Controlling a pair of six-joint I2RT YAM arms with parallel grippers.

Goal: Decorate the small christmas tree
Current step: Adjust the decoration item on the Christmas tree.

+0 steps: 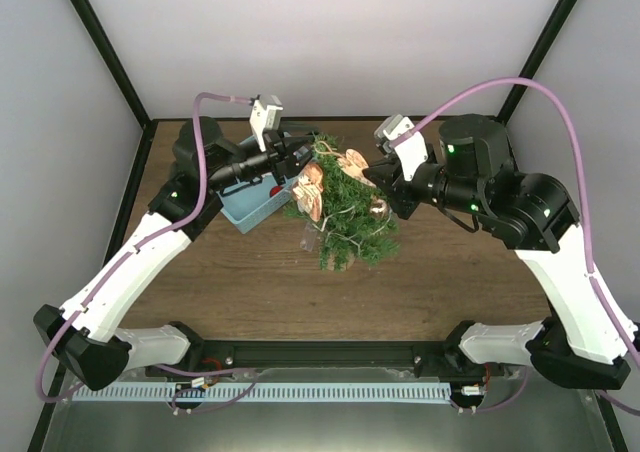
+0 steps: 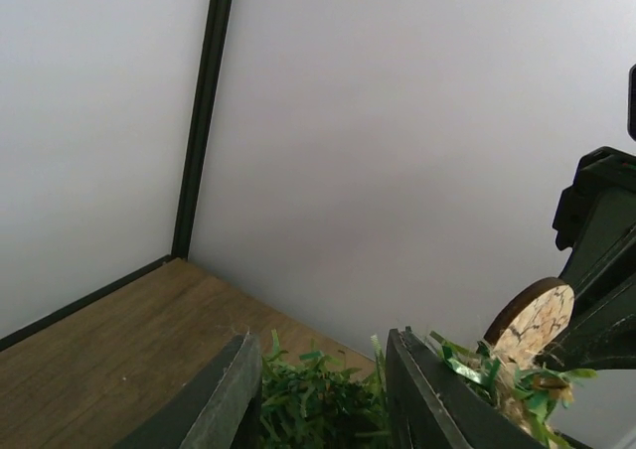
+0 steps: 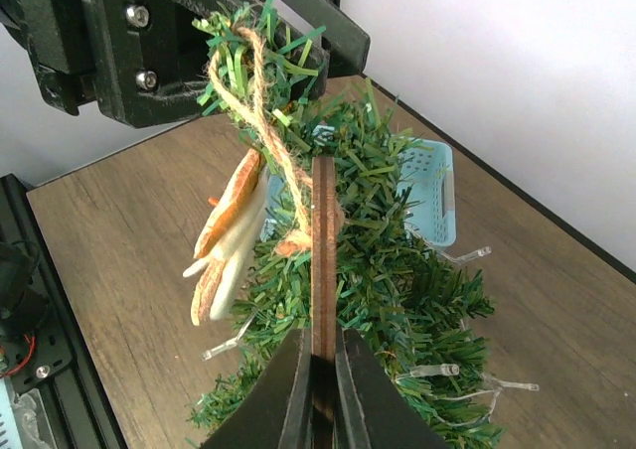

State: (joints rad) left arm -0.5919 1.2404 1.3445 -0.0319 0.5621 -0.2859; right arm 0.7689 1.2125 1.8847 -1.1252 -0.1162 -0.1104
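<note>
**A:** Where's the small christmas tree (image 1: 345, 212)?

**B:** Mid-counter (image 1: 230, 282), just right of the blue basket (image 1: 250, 210). The left hand (image 2: 320, 370) is opening around its top sprig.

**A:** Right hand (image 3: 320, 350)?

**B:** Clenched on a thin wooden disc (image 3: 323, 230), edge-on. The disc's twine loop (image 3: 268, 111) is draped over that same sprig.

**A:** Handling?

**B:** The tree looks light and probably tips easily. Needles are soft and the branches likely springy. I'd take it at the stem tip or trunk, not by loose needles. The disc is stiff, so a rim grip is fine. The twine is limp and will likely snag.
</note>
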